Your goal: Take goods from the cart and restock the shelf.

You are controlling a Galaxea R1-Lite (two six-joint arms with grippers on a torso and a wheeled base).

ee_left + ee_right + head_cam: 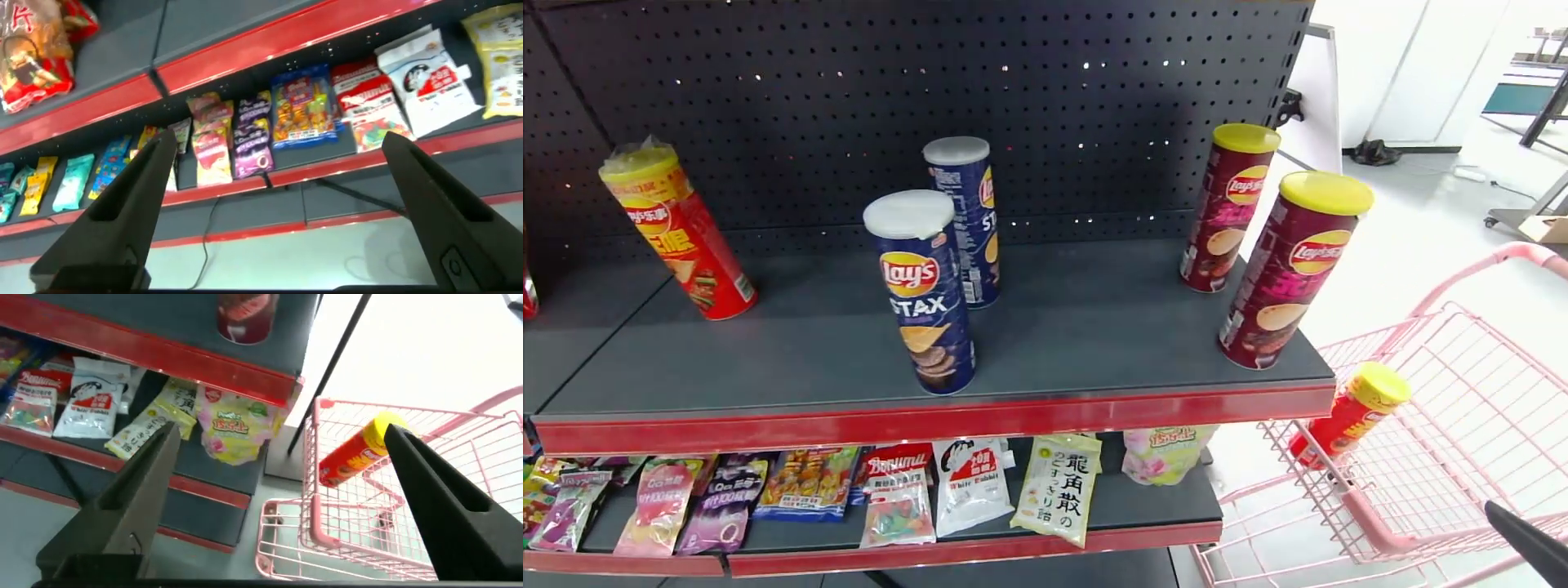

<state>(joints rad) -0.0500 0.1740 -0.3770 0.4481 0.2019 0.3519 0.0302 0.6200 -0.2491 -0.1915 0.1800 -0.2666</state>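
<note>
left gripper (pixel 278 139) hangs low before the lower shelf (pixel 980 551), fingers spread wide with nothing between them, and bags (pixel 245 139) lie in a row beyond it. up on the top shelf (pixel 931 425), a red tube (pixel 678 233) stands at the far left. two blue cans (pixel 923 290) stand mid-shelf, one behind the other, and two maroon cans (pixel 1290 278) stand at the right end, the nearer one close to the front corner.

right of the shelf is the pink cart (pixel 1494 261), and in it the cart can (pixel 1349 412). it's a red tube with a yellow lid, lying tilted against the wire wall on the shelf side, lid end uppermost. it looks like a match for the red tube on the shelf.

right gripper (pixel 282 431) is above the cart, also wide open and empty, with the cart can ahead of it.

to my eye this is the picking step, since nothing is in hand yet. the next move calls for the right gripper to drop inside the wire rim, line its fingers across the tube's body and close. the round, slanted tube may roll or slide along the wires if nudged off-centre.
</note>
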